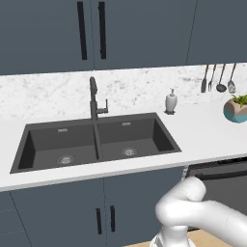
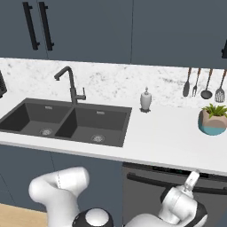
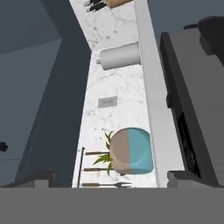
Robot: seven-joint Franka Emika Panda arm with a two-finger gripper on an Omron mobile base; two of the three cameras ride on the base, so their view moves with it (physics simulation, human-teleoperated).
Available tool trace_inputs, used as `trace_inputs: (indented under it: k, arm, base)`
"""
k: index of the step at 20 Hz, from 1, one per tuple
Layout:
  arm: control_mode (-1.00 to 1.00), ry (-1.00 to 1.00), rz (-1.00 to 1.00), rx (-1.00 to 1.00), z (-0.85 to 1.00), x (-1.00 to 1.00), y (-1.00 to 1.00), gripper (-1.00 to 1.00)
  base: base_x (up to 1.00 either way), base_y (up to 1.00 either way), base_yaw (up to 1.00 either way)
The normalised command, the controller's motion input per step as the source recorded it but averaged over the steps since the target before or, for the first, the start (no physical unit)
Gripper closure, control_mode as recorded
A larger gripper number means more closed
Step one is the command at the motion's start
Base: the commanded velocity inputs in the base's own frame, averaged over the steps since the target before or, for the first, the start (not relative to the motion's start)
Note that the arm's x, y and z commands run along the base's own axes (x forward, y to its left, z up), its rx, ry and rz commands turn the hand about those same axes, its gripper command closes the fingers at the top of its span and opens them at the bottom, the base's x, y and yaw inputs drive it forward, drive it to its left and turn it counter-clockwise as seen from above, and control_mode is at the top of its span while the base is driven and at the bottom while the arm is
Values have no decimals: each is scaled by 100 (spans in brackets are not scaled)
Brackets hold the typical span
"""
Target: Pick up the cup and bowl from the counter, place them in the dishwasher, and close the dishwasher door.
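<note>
- Counter (image 1: 202,132): long white marbled slab running the width of both base views, with a marbled backsplash behind it and dark slate wall cabinets (image 1: 135,29) above. In the hand view it shows rolled on its side as a pale strip (image 3: 118,83).
- Double sink (image 1: 96,142): dark, two basins set into the counter's left half, each with a round drain; a dark tall faucet (image 1: 94,99) stands at the back between the basins.
- Dishwasher door (image 2: 146,195): dark slate panel under the counter's right part, slightly ajar, with its long black bar handle (image 2: 146,181) along the top. In the left base view it sits at the right edge (image 1: 222,181), partly behind the arm.
- Arm: white links rise from the bottom of both base views; the wrist end sits low, in front of the dishwasher door.
- Potted plant (image 2: 213,120): teal and tan round pot with green leaves, on the counter well to the right, above the dishwasher; close up in the hand view (image 3: 131,151).
- Soap dispenser (image 2: 146,100): white bottle at the backsplash, just right of the sink.
- Utensils (image 2: 203,84): four hanging on the backsplash above the plant.
- Soap dispenser again (image 3: 120,56): white cylinder on the counter, farther along than the plant in the hand view.
- Gripper (image 3: 109,180): two dark fingertips (image 3: 43,178) stand wide apart, released, nothing between them.
</note>
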Motion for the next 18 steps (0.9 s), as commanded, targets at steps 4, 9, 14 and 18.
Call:
trace_inputs:
  k: [4, 9, 14, 18]
  arm:
    - [-100, 11, 6, 1, -16, -100, 5, -100]
    - [-100, 45, 13, 0, -98, -65, 12, -100]
    - [-100, 47, 15, 9, -81, -5, 17, -100]
    - [-100, 22, 15, 42, -59, 50, 0, -100]
  base:
    - [0, 0, 0]
    - [0, 0, 0]
    - [0, 0, 0]
    - [0, 0, 0]
